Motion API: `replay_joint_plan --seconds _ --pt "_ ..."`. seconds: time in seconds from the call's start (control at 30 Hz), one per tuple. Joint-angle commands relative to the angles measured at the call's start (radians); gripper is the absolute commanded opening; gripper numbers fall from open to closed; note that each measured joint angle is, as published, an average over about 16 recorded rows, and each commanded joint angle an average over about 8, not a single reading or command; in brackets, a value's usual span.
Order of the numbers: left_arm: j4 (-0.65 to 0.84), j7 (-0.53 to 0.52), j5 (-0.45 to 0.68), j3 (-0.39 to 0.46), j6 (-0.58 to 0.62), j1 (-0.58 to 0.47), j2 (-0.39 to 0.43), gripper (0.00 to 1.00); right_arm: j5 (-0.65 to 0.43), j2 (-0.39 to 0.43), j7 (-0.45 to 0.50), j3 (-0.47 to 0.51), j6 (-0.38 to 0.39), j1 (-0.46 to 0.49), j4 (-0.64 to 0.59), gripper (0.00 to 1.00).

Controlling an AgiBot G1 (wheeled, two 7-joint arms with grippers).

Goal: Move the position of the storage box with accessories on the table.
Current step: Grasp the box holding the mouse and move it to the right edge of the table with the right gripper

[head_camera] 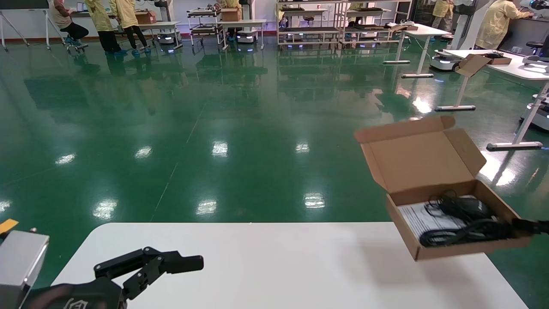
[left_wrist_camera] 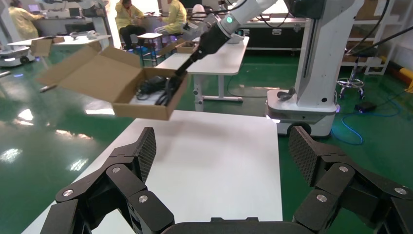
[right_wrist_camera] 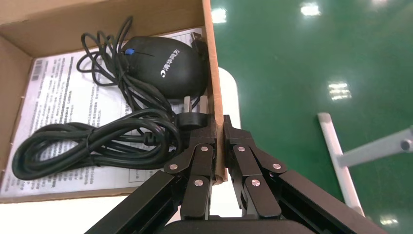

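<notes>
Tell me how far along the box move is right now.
Done: the right claw is shut on the side wall of the storage box and has it lifted off the table. In hand: the box hangs in the air, mouse, cable and paper sheet inside. Left: setting it down. The left claw idles, open.

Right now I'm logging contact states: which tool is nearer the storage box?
Right. The right tool is clamped on the storage box side wall, holding it above the table's corner; the left tool hovers open, far across the table.
</notes>
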Motion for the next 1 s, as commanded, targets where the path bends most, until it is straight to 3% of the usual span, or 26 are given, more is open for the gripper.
replay_joint_plan --seconds 0.03,1.0 --pt "0.000 0.000 0.000 0.000 0.000 0.000 0.000 1.00 0.002 0.014 -0.013 0.002 0.002 -0.011 -0.002 0.00" --pt "0.000 0.000 0.000 0.000 0.000 0.000 0.000 1.00 0.056 0.042 -0.087 0.040 0.021 -0.183 -0.012 0.00"
